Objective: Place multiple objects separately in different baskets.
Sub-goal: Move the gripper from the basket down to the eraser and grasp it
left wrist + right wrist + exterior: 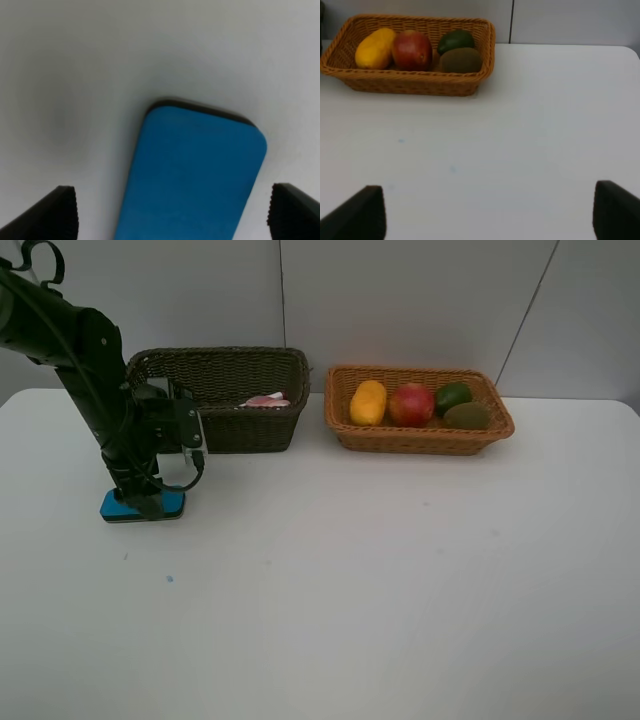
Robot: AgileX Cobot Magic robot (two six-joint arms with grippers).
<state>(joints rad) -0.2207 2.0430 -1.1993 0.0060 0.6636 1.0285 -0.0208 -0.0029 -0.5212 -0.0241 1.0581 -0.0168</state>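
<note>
- The blue flat eraser (142, 505) lies flat on the white bench (380, 580), at the near-left of the exterior high view, in front of the dark olive-brown basket (222, 400) and well apart from the light orange-tan basket (420, 410).
- The left tool (140, 502) hangs directly over the eraser — its jaws stand wide apart, holding nothing.
- In the left wrist view the eraser (192, 175) sits between the two black serrated fingertips (52, 215), one on each long side, with bare bench showing on both sides; neither fingertip touches it yet.
- The eraser's long axis runs away from the wrist camera, tilted slightly off the tool's own line, so the jaws would close across its narrow width rather than its length.
- In the exterior high view that long axis reads roughly left-to-right along the bench, the rounded ends pointing to the sides.
- The left arm (70, 350) is plainly the nearer one; the right tool (485, 215) is out of the exterior high view, also spread open and empty, and faces the tan basket (410, 82) from a distance.
- As a judgement: the coming move is a short descent and a squeeze on the long sides, then a lift back to the dark basket, where something pink and white (266, 400) already lies.
- The fruit — mango (367, 402), red apple-like fruit (411, 405), lime (452, 396), kiwi (466, 416) — sits in the tan basket.
</note>
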